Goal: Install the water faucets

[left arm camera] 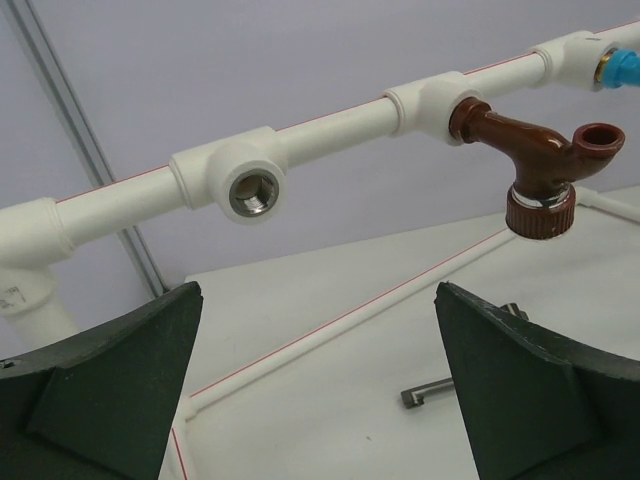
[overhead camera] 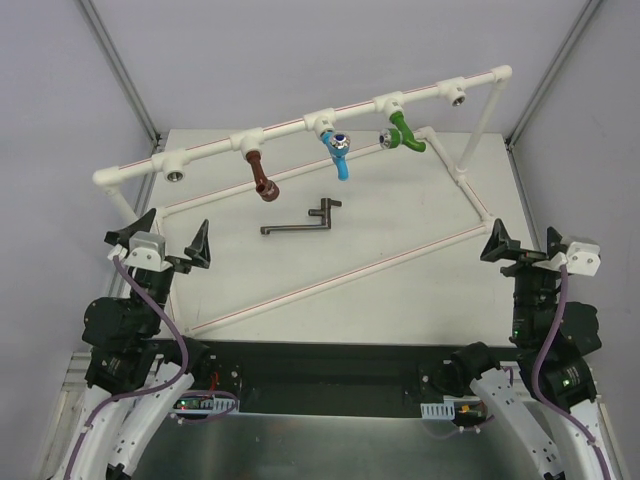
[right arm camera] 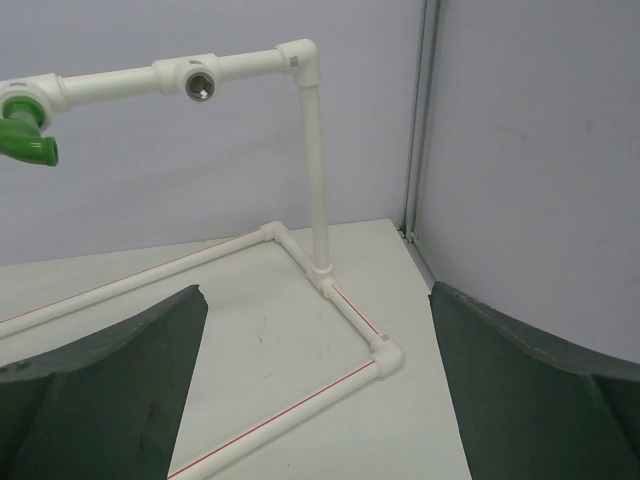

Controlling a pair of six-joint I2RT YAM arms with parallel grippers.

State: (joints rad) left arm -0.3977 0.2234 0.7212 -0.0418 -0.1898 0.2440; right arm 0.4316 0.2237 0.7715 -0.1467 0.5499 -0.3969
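Note:
Three faucets hang from tee fittings on the raised white pipe rail (overhead camera: 290, 130): a reddish-brown faucet (overhead camera: 260, 178), a bright blue faucet (overhead camera: 339, 153) and a green faucet (overhead camera: 403, 133). The brown faucet also shows in the left wrist view (left arm camera: 540, 165), the green faucet in the right wrist view (right arm camera: 25, 135). My left gripper (overhead camera: 160, 240) is open and empty near the frame's left side. My right gripper (overhead camera: 522, 245) is open and empty by the frame's right corner. Empty tee sockets show at the rail's left end (left arm camera: 246, 192) and right end (right arm camera: 198, 86).
A dark metal handle-like tool (overhead camera: 300, 222) lies on the white table inside the floor-level pipe frame (overhead camera: 330, 283). Upright posts of the frame stand at the far left and far right. Grey walls and metal struts enclose the table.

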